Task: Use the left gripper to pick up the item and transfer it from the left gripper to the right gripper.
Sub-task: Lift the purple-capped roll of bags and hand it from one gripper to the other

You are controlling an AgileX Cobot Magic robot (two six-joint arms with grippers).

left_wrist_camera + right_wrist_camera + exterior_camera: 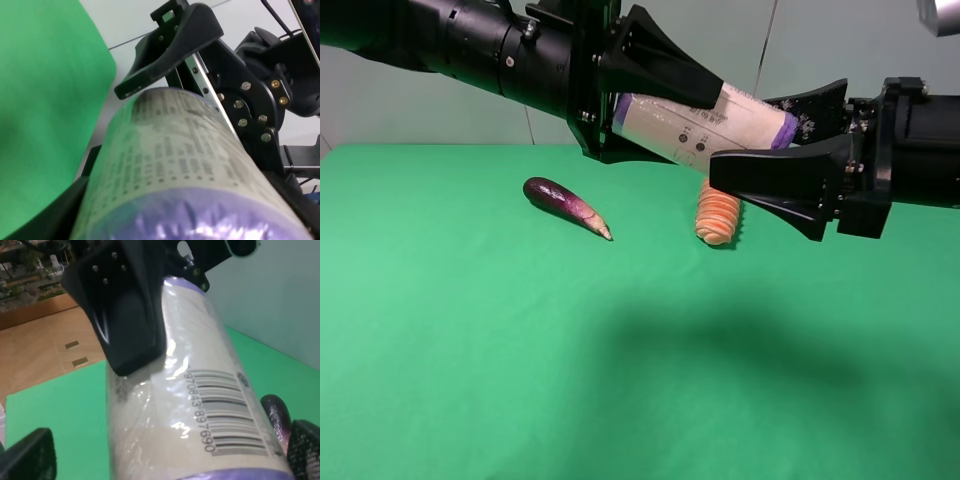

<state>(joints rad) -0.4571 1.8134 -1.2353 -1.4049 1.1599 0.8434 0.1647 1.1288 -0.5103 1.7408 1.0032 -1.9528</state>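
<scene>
Left jaws: the left gripper (685,120) is clamped on the item (670,125), one finger over its top and the other under it. In the left wrist view a finger (167,50) presses on the printed wall of the item (165,165).
Right jaws: the right gripper (745,138) stands wide apart, one finger on each side of the item's free purple end. In the right wrist view its fingertips (25,455) sit to either side of the item (175,405), not closed on it. Whether the far fingertip grazes the wall I cannot tell.
Item, place: in the air, lying roughly level above the far half of the bench (620,380), clear of the surface. One end is inside the left grip, the other between the right jaws.
Other things: eggplant (565,205) and bread roll (718,215) lie on the bench toward its far edge, apart from each other, neither touched. The bread roll is about under the right jaws.
Done: pick-up with the left gripper. Item lifted and presented to the right gripper, the two grippers meeting nose to nose.
Left to do: right jaws must close on the free end, then the left jaws must let go and draw off.
Judgement: about two thirds through. The hand-over itself is not yet made.
</scene>
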